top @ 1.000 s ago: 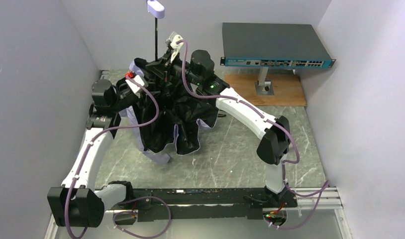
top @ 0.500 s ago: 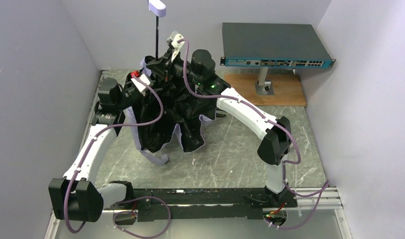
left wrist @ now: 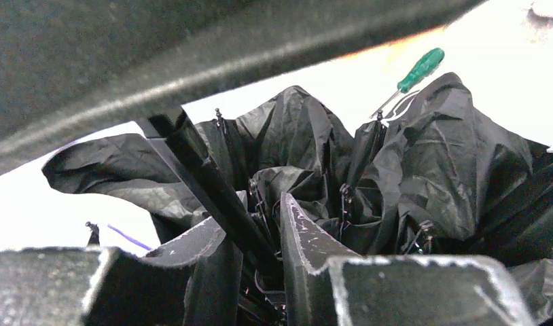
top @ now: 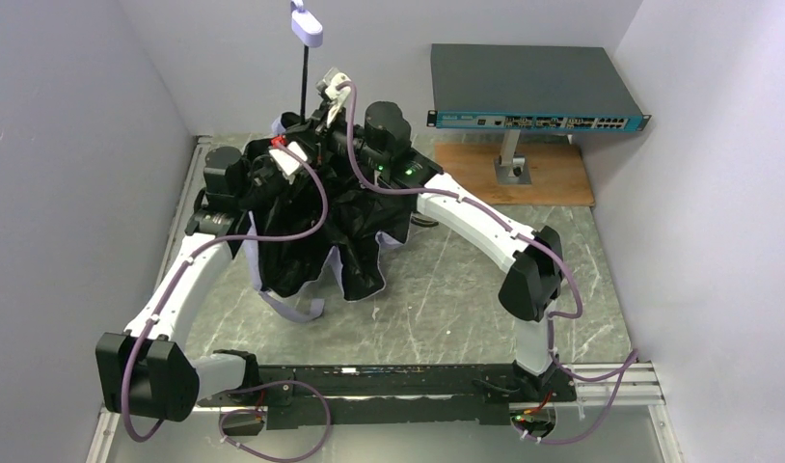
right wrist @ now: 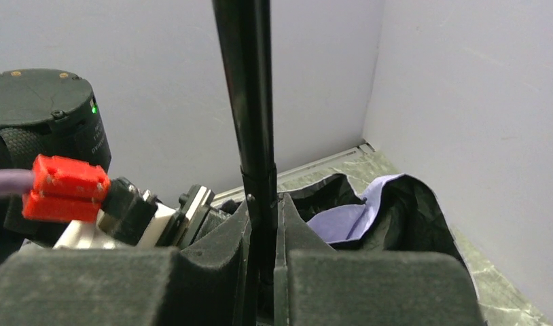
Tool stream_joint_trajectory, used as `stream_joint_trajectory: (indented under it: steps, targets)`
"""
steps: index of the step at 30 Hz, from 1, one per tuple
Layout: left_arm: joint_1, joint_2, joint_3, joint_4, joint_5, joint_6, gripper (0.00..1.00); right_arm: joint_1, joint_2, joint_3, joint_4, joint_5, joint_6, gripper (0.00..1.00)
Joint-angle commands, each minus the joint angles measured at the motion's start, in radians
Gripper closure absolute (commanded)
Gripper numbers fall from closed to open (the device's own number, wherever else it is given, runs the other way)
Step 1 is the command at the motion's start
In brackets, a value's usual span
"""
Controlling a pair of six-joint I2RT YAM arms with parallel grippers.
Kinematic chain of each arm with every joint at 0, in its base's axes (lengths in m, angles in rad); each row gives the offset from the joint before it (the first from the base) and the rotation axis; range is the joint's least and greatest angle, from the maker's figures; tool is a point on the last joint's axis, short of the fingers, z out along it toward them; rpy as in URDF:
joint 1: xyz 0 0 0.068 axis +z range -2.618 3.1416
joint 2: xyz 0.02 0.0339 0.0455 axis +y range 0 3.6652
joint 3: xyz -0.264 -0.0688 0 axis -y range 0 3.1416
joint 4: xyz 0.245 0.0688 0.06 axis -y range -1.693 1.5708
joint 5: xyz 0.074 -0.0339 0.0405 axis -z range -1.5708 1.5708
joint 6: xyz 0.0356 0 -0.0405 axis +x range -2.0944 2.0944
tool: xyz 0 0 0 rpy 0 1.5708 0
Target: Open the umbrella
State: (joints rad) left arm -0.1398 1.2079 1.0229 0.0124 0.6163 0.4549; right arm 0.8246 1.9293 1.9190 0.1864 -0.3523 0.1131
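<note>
Two sets of fingers were on the umbrella (top: pixel 311 227), which stood toward the back of the surface (top: pixel 446 280), handle (top: pixel 307 24) up, its dark folds hanging limp around the thin shaft (top: pixel 303 82). Your right fingers (right wrist: pixel 297 238) were clenched on that shaft above the fabric. Your left fingers (left wrist: pixel 301 231) sat lower, among the ribs, apparently gripping the shaft near the sliding collar. To do this step well, you needed the right grip firm as the anchor. The left had to drive the collar straight along the shaft, away from the handle, without twisting. Loose fabric could have snagged a rib, so a slow, even push was the safer choice.
</note>
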Motion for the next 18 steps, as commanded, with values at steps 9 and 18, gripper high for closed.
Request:
stream_joint_trajectory:
  steps: [9,18]
  targets:
    - [0.095,0.119,-0.068,-0.098,-0.079,0.124,0.61,-0.025,-0.065,0.232,0.138,0.001,0.118,1.0]
    - [0.103,0.167,-0.064,-0.116,-0.047,0.172,0.55,-0.027,-0.064,0.281,0.166,-0.002,0.163,1.0]
